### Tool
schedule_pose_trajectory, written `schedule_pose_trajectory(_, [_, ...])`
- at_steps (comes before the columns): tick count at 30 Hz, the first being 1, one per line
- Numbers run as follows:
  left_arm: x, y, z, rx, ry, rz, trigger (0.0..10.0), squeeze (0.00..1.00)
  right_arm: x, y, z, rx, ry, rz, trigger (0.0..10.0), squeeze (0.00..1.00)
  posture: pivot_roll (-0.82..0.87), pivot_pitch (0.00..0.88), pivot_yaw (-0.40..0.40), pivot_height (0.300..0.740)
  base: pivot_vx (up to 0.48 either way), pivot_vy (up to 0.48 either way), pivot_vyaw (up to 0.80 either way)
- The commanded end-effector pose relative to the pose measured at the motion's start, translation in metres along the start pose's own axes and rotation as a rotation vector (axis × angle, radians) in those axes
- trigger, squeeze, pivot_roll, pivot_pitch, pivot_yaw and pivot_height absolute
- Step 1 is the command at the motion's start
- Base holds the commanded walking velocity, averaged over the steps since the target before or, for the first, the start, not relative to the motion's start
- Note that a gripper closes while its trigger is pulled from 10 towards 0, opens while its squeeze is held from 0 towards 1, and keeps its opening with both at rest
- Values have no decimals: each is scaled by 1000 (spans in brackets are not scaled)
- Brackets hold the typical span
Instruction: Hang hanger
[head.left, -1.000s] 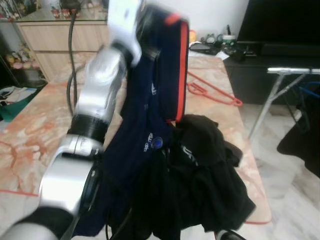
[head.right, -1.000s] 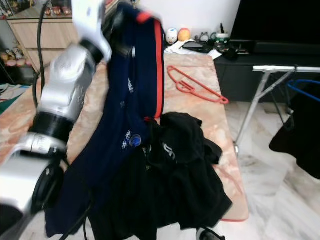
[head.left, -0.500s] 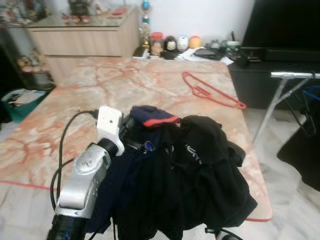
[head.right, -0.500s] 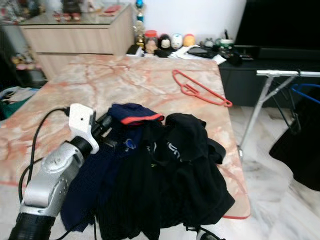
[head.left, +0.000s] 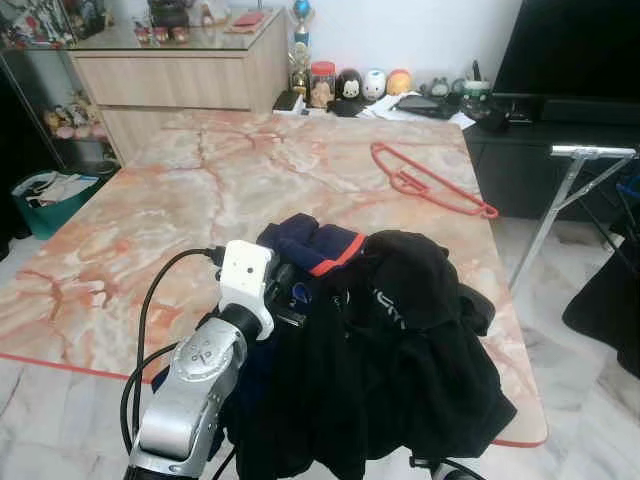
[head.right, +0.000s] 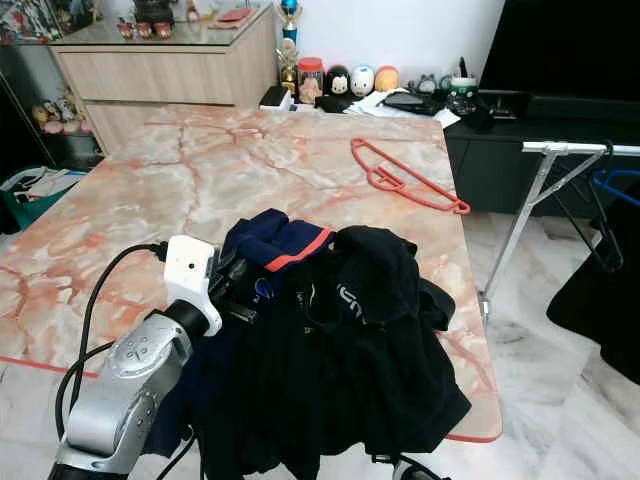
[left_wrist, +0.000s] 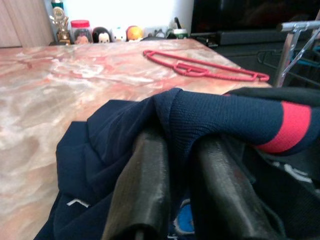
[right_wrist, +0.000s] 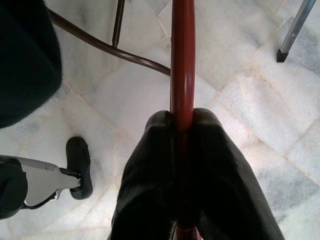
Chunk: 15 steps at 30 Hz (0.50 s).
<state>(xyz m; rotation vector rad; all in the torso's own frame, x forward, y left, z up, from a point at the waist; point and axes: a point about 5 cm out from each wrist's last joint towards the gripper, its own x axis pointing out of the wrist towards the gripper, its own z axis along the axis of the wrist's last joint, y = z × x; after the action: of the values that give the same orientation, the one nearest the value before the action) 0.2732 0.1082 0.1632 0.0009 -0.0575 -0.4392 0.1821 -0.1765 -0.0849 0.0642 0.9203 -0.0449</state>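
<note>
I could make out white lettering on the heap of black clothes (head.left: 400, 360) and a small round blue badge on the navy garment with an orange-red band (head.left: 310, 245), but none of it was sharp enough to read. Both garments lay piled at the near right corner of the pink marble desk (head.left: 150, 200), spilling over its near edge. A red plastic hanger (head.left: 430, 180) lay flat near the desk's far right edge, well apart from the pile. A silver clothes rack (head.right: 560, 150) stood on the floor beyond that edge.

My left hand (left_wrist: 175, 160) reached low over the near edge, its two black fingers pinched on a fold of the navy garment. My right hand (right_wrist: 182, 120) pointed down at the white tiled floor (right_wrist: 240, 65), fingers clamped tight on a dark red rod (right_wrist: 182, 50).
</note>
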Motion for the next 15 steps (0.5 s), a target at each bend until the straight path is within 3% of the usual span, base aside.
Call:
schedule_pose_trajectory(1, [-5, 2, -1, 10, 13, 9, 10000, 1000, 1, 9, -1, 16, 5, 29, 10000, 0, 59, 0, 16, 716, 0, 0, 0])
schedule_pose_trajectory(15, [-34, 4, -6, 20, 50, 14, 10000, 1000, 1, 7, -1, 10, 4, 27, 10000, 0, 60, 0, 10, 716, 0, 0, 0])
